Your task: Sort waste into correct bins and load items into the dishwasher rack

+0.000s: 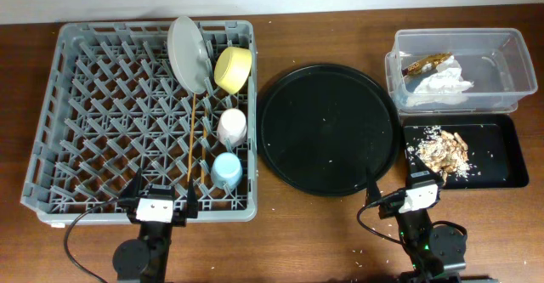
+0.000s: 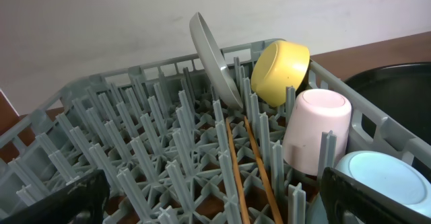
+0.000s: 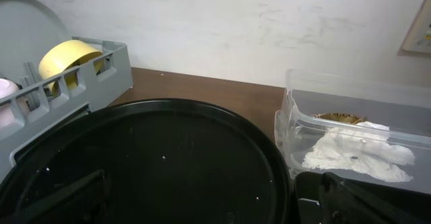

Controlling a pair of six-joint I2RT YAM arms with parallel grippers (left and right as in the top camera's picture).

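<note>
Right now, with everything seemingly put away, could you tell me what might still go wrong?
The plate stands tilted on edge in the dishwasher rack; a bump might topple it. The thin chopsticks lie over the open grid and could slip through. The food scraps sit at the flat black tray's left end, close to the right gripper, which might scatter them.

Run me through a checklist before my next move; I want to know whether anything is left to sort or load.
1. Plate, yellow bowl, pink cup and blue cup in dishwasher rack: ok.
2. Chopsticks lying in the rack: ok.
3. Napkin and snack wrapper in clear tub: ok.
4. Food scraps in flat black tray: ok.
5. Round black tray free of waste: not ok, small specks lie on it.
6. Left tool and right tool open, empty: ok.
</note>
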